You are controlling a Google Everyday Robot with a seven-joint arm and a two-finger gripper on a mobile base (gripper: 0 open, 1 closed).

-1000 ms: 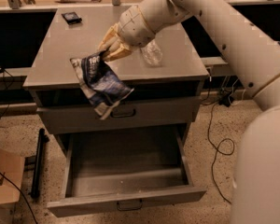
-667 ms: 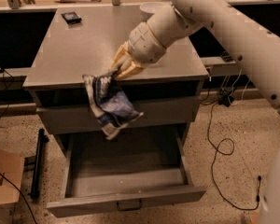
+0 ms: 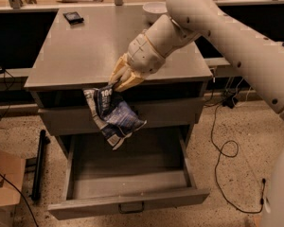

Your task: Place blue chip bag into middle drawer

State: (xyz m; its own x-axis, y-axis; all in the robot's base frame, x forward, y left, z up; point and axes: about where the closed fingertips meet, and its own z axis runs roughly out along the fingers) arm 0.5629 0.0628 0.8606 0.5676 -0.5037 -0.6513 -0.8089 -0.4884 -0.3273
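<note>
My gripper (image 3: 114,83) is shut on the top of the blue chip bag (image 3: 112,116), a wrinkly dark blue and white foil bag that hangs down from the yellow fingers (image 3: 125,78). The bag dangles in front of the cabinet's upper drawer front, above the back part of the open middle drawer (image 3: 128,203). The drawer is pulled out toward me; its flat grey floor shows and a small dark loop handle sits on its front. The bag does not touch the drawer floor.
The grey cabinet top (image 3: 85,46) carries a small black object (image 3: 73,17) at its far left and a white bowl (image 3: 155,9) at the back. A cardboard box (image 3: 4,183) and a black bar (image 3: 38,164) lie on the floor left; cables (image 3: 225,145) lie right.
The arm has swung forward and down off the cabinet top, carrying the bag lower and toward me, over the open drawer. The clear bottle on the cabinet top is no longer visible.
</note>
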